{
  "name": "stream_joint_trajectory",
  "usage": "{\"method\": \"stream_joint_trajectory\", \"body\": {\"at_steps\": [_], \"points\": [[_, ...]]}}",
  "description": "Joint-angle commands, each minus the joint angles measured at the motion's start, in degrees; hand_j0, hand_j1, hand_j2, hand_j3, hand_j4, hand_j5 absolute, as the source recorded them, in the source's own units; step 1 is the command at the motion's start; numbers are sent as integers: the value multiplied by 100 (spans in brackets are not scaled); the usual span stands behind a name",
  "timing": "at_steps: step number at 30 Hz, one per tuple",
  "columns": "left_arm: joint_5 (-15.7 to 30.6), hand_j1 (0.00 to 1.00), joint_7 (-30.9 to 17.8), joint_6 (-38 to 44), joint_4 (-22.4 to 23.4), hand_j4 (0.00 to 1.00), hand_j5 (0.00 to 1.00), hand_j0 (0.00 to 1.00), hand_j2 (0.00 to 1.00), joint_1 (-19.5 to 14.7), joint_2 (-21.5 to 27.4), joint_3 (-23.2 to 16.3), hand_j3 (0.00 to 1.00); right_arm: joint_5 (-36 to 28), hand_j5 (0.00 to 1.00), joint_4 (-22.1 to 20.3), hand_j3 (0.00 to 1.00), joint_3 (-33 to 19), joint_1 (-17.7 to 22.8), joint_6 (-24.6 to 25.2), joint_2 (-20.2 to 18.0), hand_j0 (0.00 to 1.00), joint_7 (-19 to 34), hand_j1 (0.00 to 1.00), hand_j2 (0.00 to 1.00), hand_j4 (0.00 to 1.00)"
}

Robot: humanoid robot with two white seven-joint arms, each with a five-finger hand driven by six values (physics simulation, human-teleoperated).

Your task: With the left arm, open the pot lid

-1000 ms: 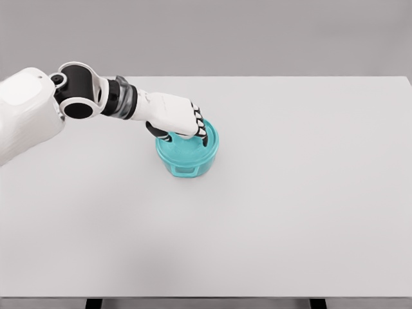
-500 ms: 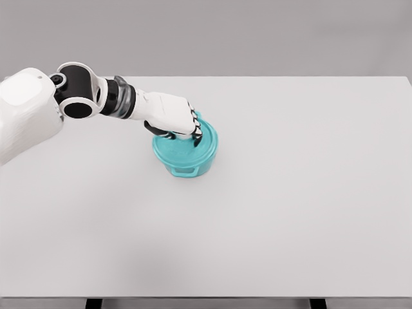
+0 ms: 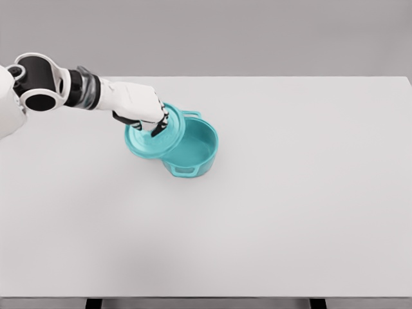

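A teal pot (image 3: pixel 195 152) stands on the white table (image 3: pixel 290 193), left of the middle, its inside now showing. The teal lid (image 3: pixel 153 140) is lifted and tilted, overlapping the pot's left rim. My left hand (image 3: pixel 149 119) is shut on the lid's top, its fingers curled over the knob, which they hide. The left arm comes in from the upper left. The right arm does not show.
The table's far edge runs just behind the pot. Its near edge lies along the bottom of the picture.
The left hand has pulled back to the left and raised the lid off the pot. The pot, closed before, now stands open.
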Motion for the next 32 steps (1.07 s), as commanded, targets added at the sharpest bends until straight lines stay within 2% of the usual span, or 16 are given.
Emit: {"method": "stream_joint_trajectory", "body": {"at_steps": [1,5,6,10,11,12,13,14,15,21,22,24,26,27,32], "points": [[11,32,1,12,-5,32,32,32,32,0,444,15,32,-1,100,1,100,1,0,-1,-1,100,2,100,100,100],[-33,33,1,12,48,33,33,33,33,35,664,24,33,-1,100,1,100,1,0,-1,-1,100,2,100,100,100],[-182,33,1,12,57,33,33,33,33,53,655,32,33,-1,100,1,100,1,0,-1,-1,100,2,100,100,100],[-314,40,1,12,57,40,40,40,40,62,646,32,40,-1,100,1,100,1,0,-1,-1,100,2,100,100,100],[-314,48,1,12,57,48,48,48,48,70,637,32,48,-1,100,1,100,1,0,-1,-1,100,2,100,100,100],[-297,70,1,12,66,70,70,70,70,70,629,32,70,-1,100,1,100,1,0,-1,-1,100,2,100,100,100],[-279,87,1,12,92,87,87,87,87,70,629,32,87,-1,100,1,100,1,0,-1,-1,100,2,100,100,100],[-279,96,1,12,145,96,96,96,96,70,611,41,96,-1,100,-8,100,1,0,-1,-1,100,2,100,100,100],[-270,100,1,12,197,100,100,100,100,70,602,41,100,-1,100,1,100,1,0,-1,-1,100,2,100,100,100],[-244,100,1,12,513,100,100,100,100,70,593,41,100,-1,100,1,100,1,0,-1,-1,100,2,100,100,100],[-209,100,1,12,802,100,100,100,100,70,619,85,100,-1,100,1,100,1,0,-1,-1,100,2,100,100,100],[229,100,1,12,2058,100,100,100,100,114,585,94,100,-1,100,1,100,1,0,-1,-1,100,2,100,100,100],[705,100,1,12,2789,100,100,100,100,114,593,164,100,-1,100,1,100,1,0,-1,-1,100,2,100,100,100],[714,100,12,12,2975,100,100,100,100,123,576,173,100,-1,100,1,100,1,0,-1,-1,100,2,100,100,100],[705,100,29,12,3062,100,100,100,100,167,567,199,100,-1,100,-8,100,1,0,-1,-1,100,2,100,100,100]]}}
